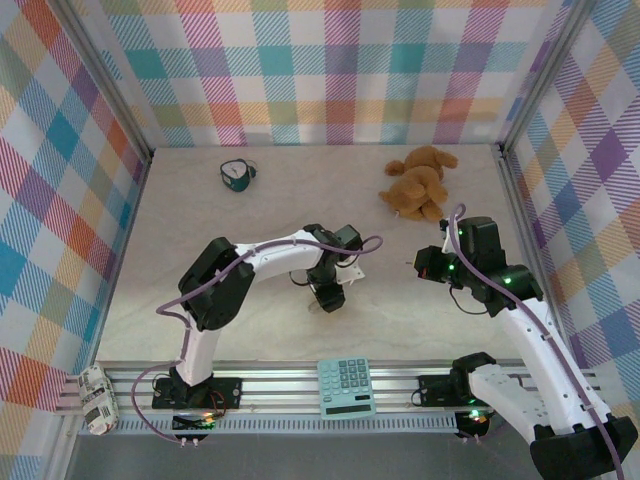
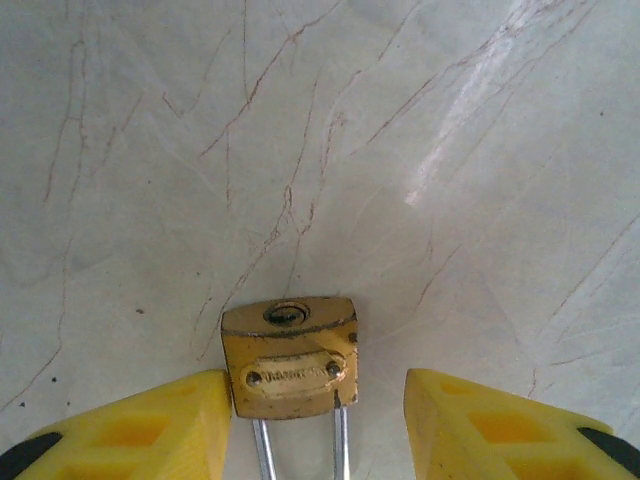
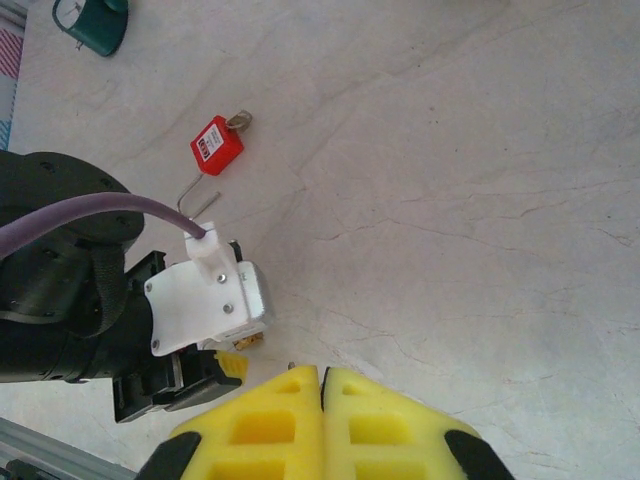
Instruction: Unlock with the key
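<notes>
Here, left fingers (image 2: pixel 130 425) wide around brass padlock (image 2: pixel 290 360), shackle (image 2: pixel 264 450) cropped, right fingers (image 3: pixel 265 425) pressed together.

My pale, marble-veined table (image 1: pixel 300 190) carries a teal case (image 1: pixel 237 175) at eleven o'clock and a brown plush bear (image 1: pixel 420 185) at one. A brass padlock (image 2: pixel 290 358) lies flat near centre. A red padlock (image 3: pixel 216 146) lies at ten o'clock in my right wrist view.
</notes>
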